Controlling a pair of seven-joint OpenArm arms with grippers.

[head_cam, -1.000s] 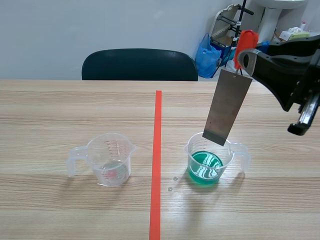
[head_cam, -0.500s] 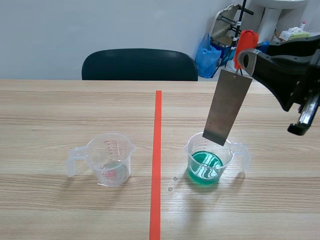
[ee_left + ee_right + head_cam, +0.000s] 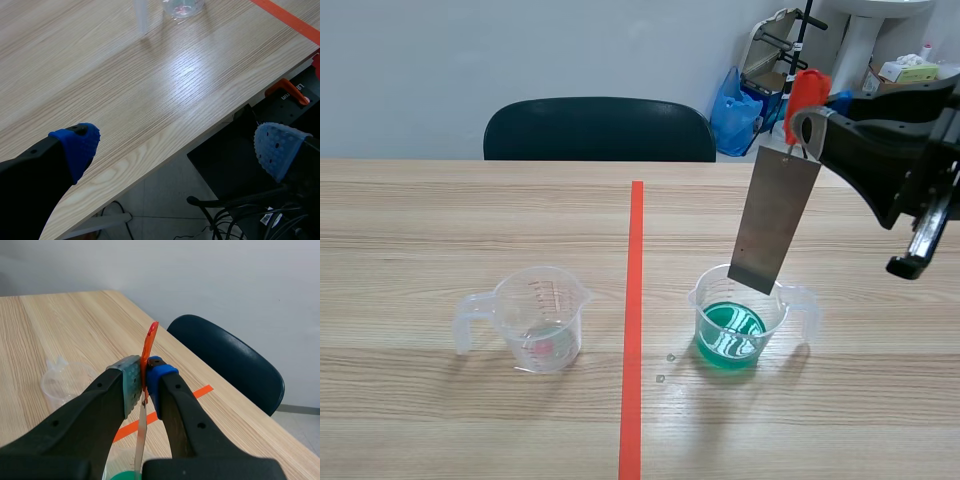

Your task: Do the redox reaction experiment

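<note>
Metal plate (image 3: 775,222): one, red clip (image 3: 807,90) pinched in your right gripper (image 3: 143,377) above green-liquid cup (image 3: 706,300); cups: two, clear cup (image 3: 540,318) beside it; left gripper (image 3: 175,145) splayed.

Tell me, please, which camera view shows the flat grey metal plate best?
The scene view: the flat grey metal plate hangs face-on from the orange-red clip in the right gripper. The right wrist view shows it only edge-on, a thin strip below that gripper. The left wrist view misses it.
</note>
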